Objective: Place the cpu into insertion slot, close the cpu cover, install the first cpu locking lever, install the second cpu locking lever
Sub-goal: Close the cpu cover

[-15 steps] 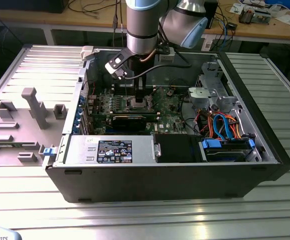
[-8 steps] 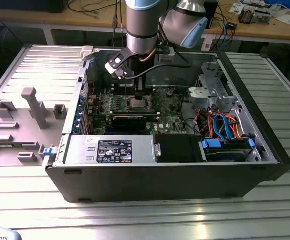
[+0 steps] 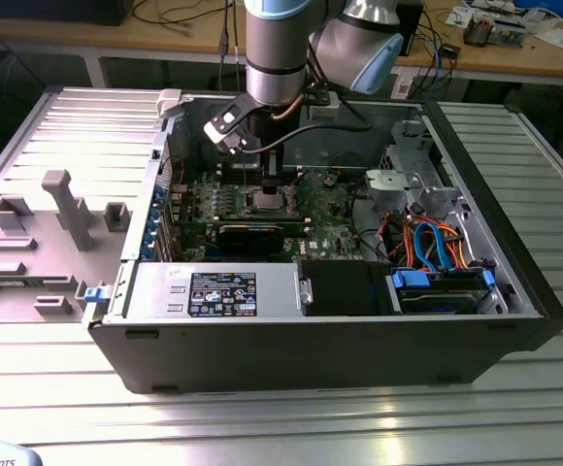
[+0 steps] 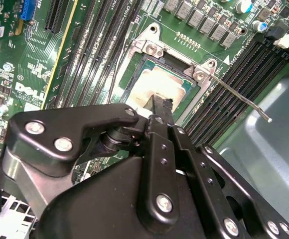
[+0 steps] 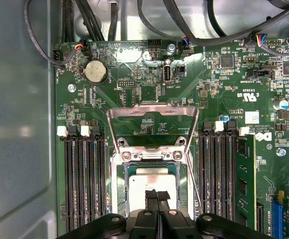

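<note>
Item: cpu (image 5: 152,180), seated flat in the insertion slot (image 5: 117,185); cpu cover (image 5: 152,110) raised open at the slot's hinge edge. Pincer (image 5: 157,193) clenched, fingers together, tips at the cpu's top. Motherboard (image 5: 224,99) bears white lettering and a small white sticker (image 5: 252,117).

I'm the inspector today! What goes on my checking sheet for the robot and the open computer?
Surface: ridged metal table, carrying the open computer case.
Job's things: chip lying in the socket; cover swung open; a thin lever sticks out from the socket.
Clutter: grey holders on the table, at the exterior view's left.
Grippers: gripper right over the chip, fingers together.
Cables: orange and blue cables inside the case.
Surroundings: wooden bench behind, with wires on it.
</note>
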`<state>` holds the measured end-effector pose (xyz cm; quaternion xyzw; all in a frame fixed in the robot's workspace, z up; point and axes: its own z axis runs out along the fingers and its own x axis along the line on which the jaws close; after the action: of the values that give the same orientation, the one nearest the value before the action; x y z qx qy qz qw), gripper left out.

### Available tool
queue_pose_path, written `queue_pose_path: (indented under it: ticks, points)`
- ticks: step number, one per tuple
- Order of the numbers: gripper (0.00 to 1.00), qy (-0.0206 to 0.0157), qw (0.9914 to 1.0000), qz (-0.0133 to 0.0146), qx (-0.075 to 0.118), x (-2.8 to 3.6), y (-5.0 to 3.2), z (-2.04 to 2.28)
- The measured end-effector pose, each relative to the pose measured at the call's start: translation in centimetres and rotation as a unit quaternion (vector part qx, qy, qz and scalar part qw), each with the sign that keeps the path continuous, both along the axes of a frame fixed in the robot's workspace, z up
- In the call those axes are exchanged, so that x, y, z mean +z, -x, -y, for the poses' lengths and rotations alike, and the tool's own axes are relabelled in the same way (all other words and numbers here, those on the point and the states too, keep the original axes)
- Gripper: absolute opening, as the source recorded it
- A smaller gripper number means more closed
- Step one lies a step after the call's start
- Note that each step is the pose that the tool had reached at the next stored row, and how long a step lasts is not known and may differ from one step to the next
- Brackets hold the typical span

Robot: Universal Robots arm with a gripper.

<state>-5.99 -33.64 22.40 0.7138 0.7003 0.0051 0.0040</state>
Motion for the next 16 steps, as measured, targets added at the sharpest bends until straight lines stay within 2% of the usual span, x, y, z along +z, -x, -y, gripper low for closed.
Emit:
queue_pose_path:
  ticks: [4, 16]
  points:
    - [0.11, 0.0001, 1.00000, 0.0000, 0.000, 0.05, 0.00, -0.01]
    - [0.11, 0.0000, 1.00000, 0.0000, 0.000, 0.88, 0.00, 0.00]
